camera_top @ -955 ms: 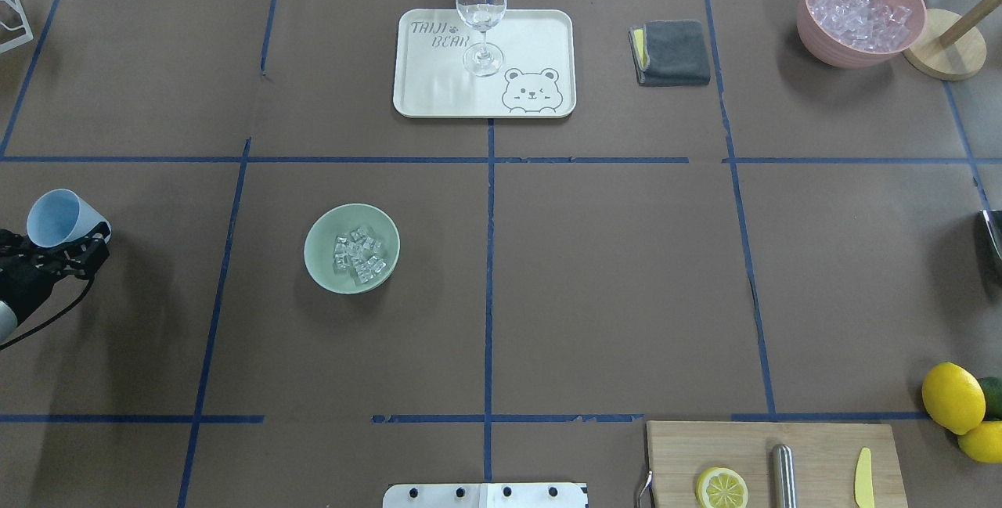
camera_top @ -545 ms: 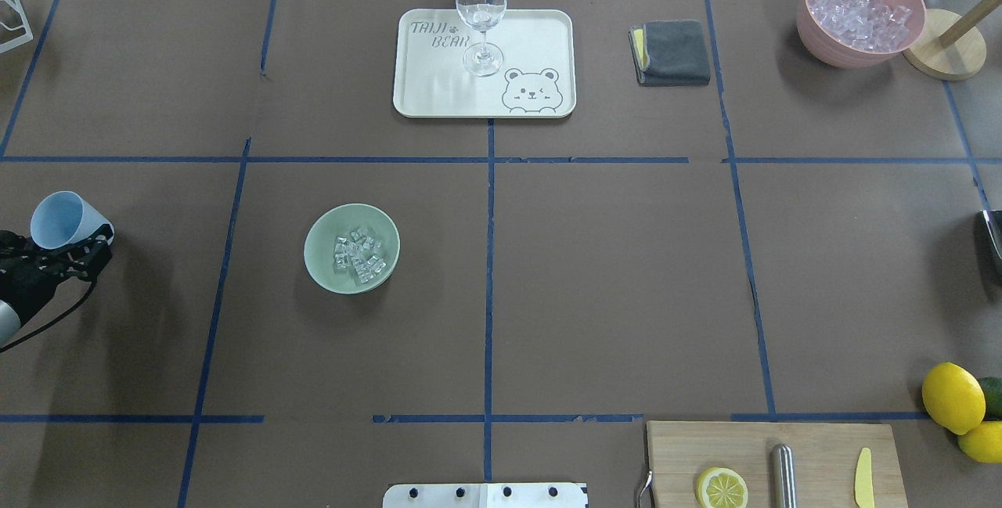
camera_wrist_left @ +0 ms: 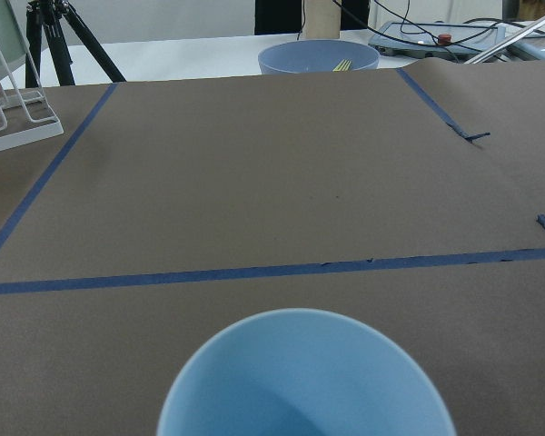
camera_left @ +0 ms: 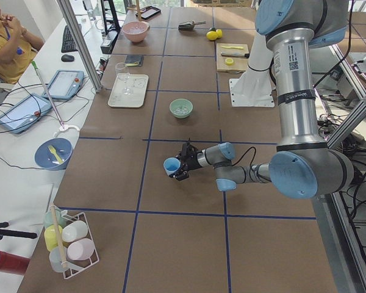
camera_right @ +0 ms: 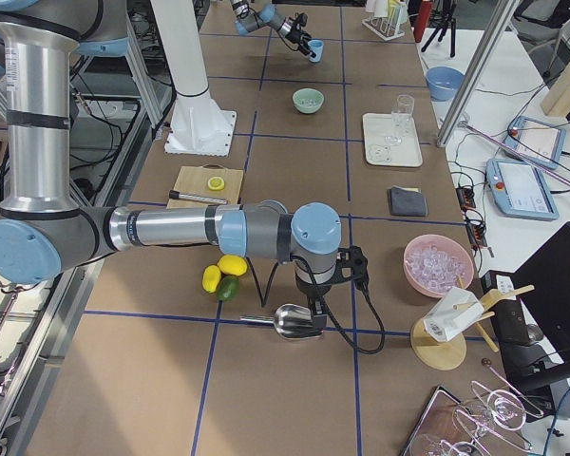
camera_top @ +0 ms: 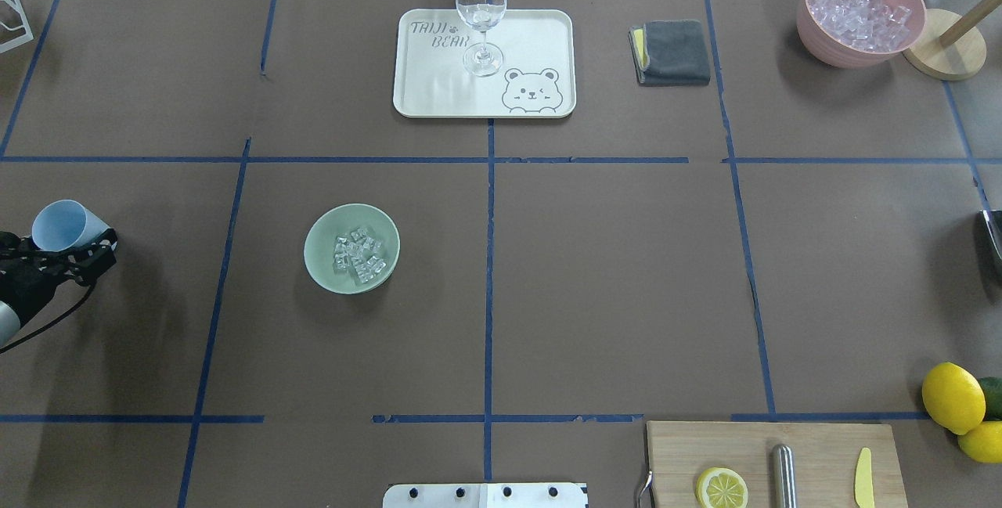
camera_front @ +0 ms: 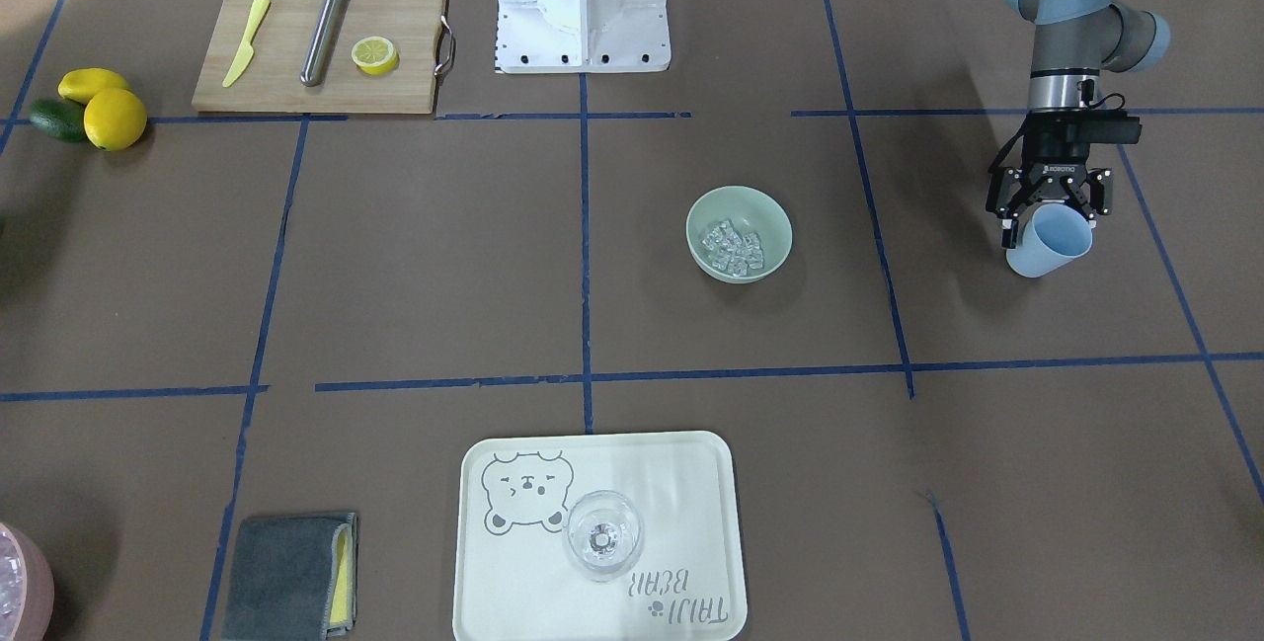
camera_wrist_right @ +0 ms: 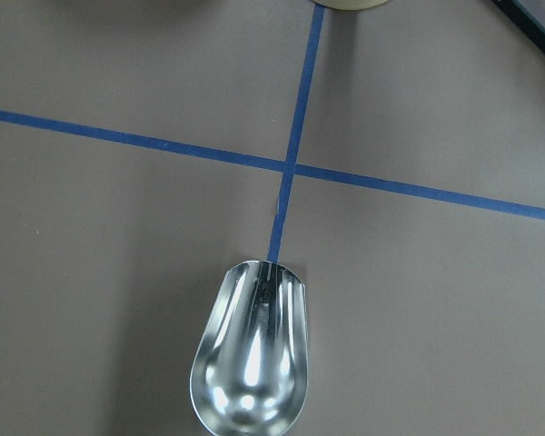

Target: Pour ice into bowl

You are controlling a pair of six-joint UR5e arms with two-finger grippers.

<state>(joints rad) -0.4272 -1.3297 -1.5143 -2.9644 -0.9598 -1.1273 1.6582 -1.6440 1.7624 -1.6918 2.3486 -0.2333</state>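
Left hand [camera_front: 1049, 209] was open around the upright, empty-looking blue cup [camera_front: 1051, 240], ice [camera_top: 358, 254] sat in the bowl [camera_top: 351, 248] well off to its side; risk: cup tipping as the hand backs away.

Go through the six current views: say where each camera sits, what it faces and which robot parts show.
Front-facing: across the table, facing the base; left tool is open around the cup.
Overhead: behind the robot; bowl, left tool.
Exterior left: table end; left arm near.
Exterior right: opposite end; right arm near, scoop.
Left wrist: over the cup; no arm.
Right wrist: over the scoop; no arm.
Both exteriors share the bowl.
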